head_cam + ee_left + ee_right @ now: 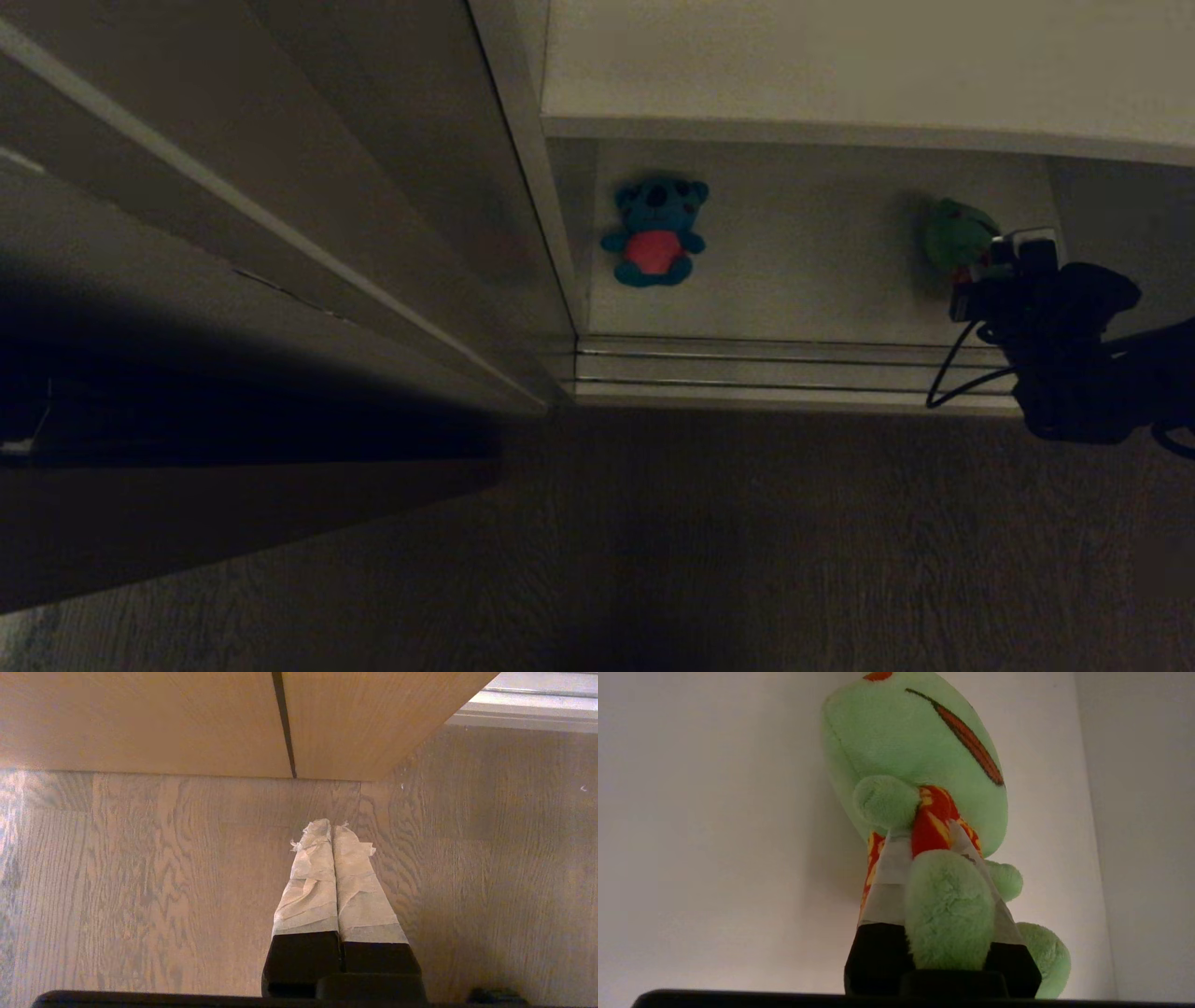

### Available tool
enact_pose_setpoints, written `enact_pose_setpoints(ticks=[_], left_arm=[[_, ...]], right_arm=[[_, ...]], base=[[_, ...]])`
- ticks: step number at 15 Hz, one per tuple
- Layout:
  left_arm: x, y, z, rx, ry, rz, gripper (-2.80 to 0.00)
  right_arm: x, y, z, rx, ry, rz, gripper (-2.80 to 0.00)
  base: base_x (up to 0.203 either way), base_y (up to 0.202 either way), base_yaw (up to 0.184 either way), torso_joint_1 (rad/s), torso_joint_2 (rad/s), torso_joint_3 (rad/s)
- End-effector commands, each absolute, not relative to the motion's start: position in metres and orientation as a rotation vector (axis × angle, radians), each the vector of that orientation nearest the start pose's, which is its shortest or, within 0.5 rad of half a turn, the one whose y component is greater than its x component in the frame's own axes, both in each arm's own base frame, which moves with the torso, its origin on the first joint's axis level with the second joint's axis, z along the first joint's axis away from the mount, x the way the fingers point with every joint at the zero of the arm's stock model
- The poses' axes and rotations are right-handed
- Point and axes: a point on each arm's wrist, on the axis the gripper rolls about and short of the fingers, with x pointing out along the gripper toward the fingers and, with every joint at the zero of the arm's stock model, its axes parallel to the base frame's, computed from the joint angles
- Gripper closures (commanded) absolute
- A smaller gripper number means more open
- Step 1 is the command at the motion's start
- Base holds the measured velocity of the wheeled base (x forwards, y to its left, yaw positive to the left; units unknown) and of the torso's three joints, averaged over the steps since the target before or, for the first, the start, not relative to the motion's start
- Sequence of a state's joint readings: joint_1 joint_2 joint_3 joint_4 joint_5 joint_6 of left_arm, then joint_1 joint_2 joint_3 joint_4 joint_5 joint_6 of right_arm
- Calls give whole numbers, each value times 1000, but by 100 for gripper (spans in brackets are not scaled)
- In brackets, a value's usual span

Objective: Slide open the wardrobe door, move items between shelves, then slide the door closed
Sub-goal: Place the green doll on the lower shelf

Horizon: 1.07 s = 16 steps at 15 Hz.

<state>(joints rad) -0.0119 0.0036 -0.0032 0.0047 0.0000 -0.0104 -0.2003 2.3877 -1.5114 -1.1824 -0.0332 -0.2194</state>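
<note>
The sliding wardrobe door (392, 121) stands pushed to the left, leaving the compartment open. A teal-blue bear (653, 233) with a red belly lies on the lower shelf (822, 289) near the door's edge. Further right, my right gripper (985, 266) is shut on the green frog (954, 233). In the right wrist view the taped fingers (889, 877) clamp the frog's (915, 728) red-trimmed body, one leg between them, gripper (927, 828). I cannot tell whether the frog touches the board. An upper shelf (840, 56) juts out above. My left gripper (332, 828) hangs shut and empty over the floor.
Metal door tracks (794, 364) run along the wardrobe's front. Dark wood-grain floor (700, 541) lies before it. The compartment's right wall (1120, 215) is close beside the frog. Brown wooden panels (187, 718) show ahead of the left gripper.
</note>
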Motion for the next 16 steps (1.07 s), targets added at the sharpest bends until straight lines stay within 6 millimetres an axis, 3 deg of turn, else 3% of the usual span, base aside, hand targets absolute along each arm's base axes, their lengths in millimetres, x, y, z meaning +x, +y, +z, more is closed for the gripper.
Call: enact_pose_setpoints(ticks=[1,3,4,12,16], left_arm=[[-23,0,76,-11,5,-11,0],[-23,0,76,-11,5,-12,0],[-23,0,76,-11,5,-12,0],[-23,0,76,-11,5,-11,0],[-23,0,76,-11,5,-12,0]], right_arm=[[476,-98,152,-243,-287,-268,0],[476,-98,156,-235,-296,-302,0],[477,-97,160,-230,-305,-317,-280],[474,-85,157,-213,-267,-285,-280],[448,-73,178,-192,-245,-256,-280]], base=[[0,0,0,0,0,0],[0,0,0,0,0,0],[0,0,0,0,0,0],[0,0,0,0,0,0],[0,0,0,0,0,0]])
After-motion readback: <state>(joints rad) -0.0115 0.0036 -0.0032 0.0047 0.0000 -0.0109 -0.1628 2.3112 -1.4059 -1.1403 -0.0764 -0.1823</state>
